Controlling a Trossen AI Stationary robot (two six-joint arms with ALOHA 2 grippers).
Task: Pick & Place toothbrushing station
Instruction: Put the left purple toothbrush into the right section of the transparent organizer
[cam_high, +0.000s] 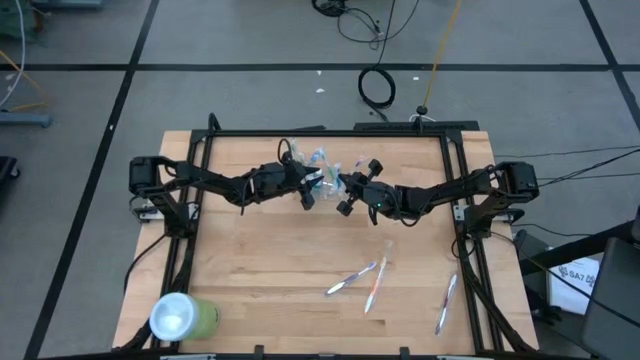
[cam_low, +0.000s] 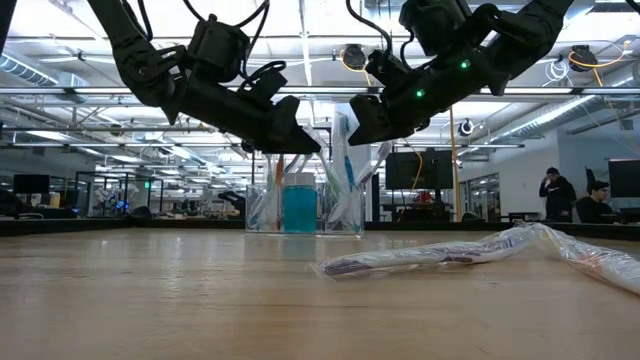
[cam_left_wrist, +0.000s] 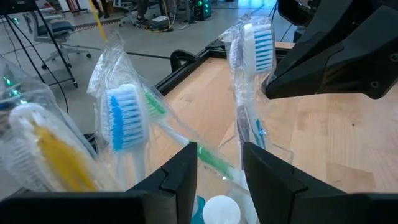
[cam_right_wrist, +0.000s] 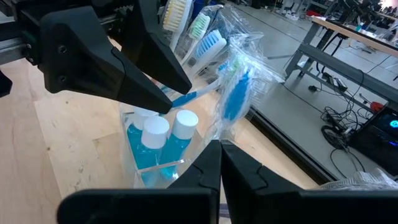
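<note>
Both claws met over the toothbrushing station at the tabletop's far edge: left claw parted; right claw shut on a wrapped toothbrush.

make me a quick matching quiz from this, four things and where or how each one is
Things:
1. green cup
2. toothbrushing station
3. wrapped toothbrush
4. left end effector

Places or states:
a. open, right at the station's brushes
b. lying flat on the table, right of centre
c. alone at a left-side table corner
d. standing at the table's far middle

Pairs: 1-c, 2-d, 3-b, 4-a
</note>
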